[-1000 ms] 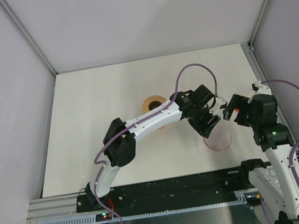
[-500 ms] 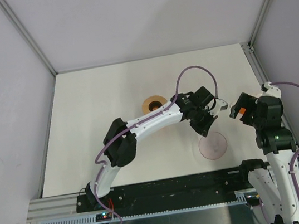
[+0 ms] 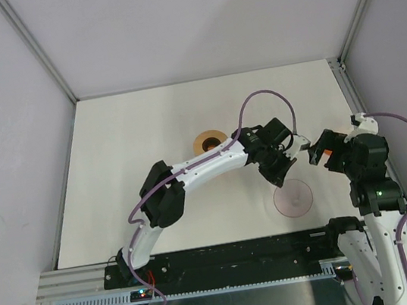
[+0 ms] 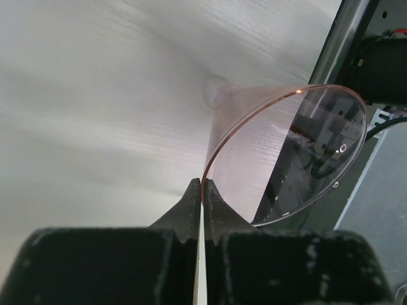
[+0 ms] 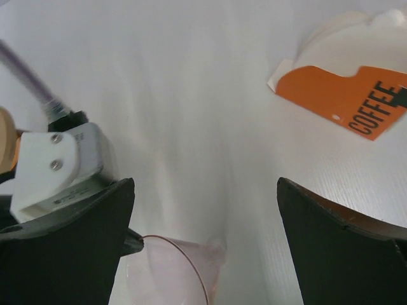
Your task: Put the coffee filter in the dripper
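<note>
The dripper is a clear pinkish funnel on the table at the front right, its narrow end pointing down. My left gripper is shut on the dripper's rim, which sits pinched between the fingertips of the left gripper. My right gripper hangs open just right of it, and the right gripper's fingers stand wide apart above the dripper with nothing between them. The white paper coffee filter peeks out from behind an orange "COFFEE" packet.
A small orange cup stands at mid-table beside the left forearm. The table's right edge and a metal frame post are close to the right arm. The left arm stretches across the table's middle.
My left gripper has closed onto the dripper's rim, and the dripper has shifted slightly toward the front. The right gripper rose slightly and stays open.
</note>
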Tool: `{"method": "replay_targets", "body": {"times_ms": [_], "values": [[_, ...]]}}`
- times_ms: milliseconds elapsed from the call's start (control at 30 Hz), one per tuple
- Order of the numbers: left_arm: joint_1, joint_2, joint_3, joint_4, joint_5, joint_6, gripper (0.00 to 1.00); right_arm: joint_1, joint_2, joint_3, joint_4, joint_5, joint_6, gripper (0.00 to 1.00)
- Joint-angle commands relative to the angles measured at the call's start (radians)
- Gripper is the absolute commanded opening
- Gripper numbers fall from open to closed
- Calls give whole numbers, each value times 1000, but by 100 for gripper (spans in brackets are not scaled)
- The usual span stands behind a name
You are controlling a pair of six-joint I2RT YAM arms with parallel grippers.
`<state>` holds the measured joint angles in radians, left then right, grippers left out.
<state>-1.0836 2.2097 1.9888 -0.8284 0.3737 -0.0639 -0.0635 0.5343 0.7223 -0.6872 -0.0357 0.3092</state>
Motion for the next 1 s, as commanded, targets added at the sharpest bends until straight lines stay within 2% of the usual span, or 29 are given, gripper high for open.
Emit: {"method": "replay_targets", "body": {"times_ms": [0, 100, 167, 267, 367, 633, 800, 967], "values": [[36, -119, -37, 9, 33, -9, 0, -3, -39, 43, 54, -226, -82, 99], [79, -158, -63, 10, 36, -17, 0, 4, -29, 43, 55, -341, -80, 95], [105, -173, -77, 12, 34, -21, 0, 18, 3, 41, 36, -332, -45, 90], [131, -181, -93, 15, 32, -23, 0, 51, 64, 37, -21, -257, 1, 84], [146, -171, -111, 19, 24, -19, 0, 145, 93, 14, -25, -207, 50, 80], [166, -132, -117, 26, 18, -14, 0, 472, 207, -45, 53, 68, 205, 83], [177, -137, -118, 26, 18, -10, 0, 517, 323, -48, 62, 183, 221, 80], [183, -136, -119, 28, 23, -11, 0, 531, 374, -55, 97, 200, 210, 63]]}}
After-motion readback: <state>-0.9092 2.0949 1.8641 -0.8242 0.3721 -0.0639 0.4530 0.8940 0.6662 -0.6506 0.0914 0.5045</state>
